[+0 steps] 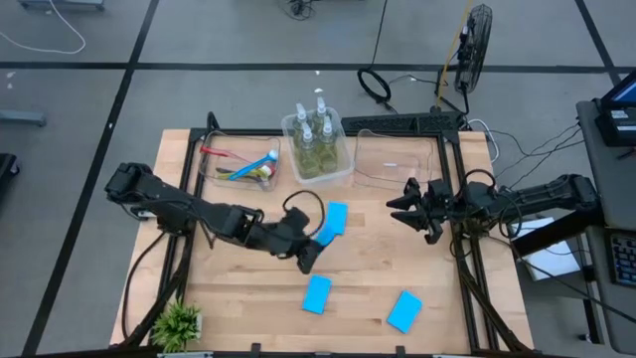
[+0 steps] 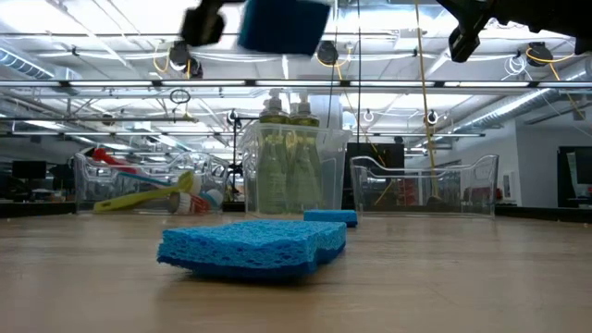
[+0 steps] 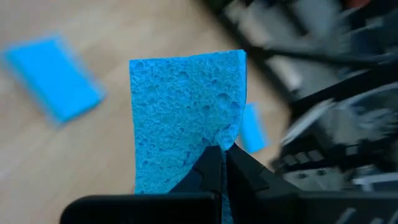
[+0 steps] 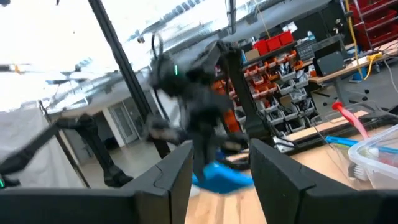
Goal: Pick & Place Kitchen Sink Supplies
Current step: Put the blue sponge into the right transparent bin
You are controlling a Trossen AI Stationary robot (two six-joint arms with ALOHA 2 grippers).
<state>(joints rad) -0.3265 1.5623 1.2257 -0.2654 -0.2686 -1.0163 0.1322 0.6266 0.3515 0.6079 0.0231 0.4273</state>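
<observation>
My left gripper is over the table's middle, shut on a light-blue sponge, which the low view shows high in the air. Two more blue sponges lie flat on the table nearer its near edge. Several yellow-green soap bottles stand upright in the middle clear bin. Coloured brushes lie in the left bin. My right gripper hovers open in front of the right bin, off the table, with nothing between its fingers. My left gripper pinches the sponge between its two fingers at one end, near a corner. The rest of the sponge sticks out past the fingertips toward the far right. The sponge is lifted clear of the table.
The right clear bin at the far edge holds nothing I can see. A small green potted plant stands at the near left corner. A third loose sponge lies between the other two and the bins.
</observation>
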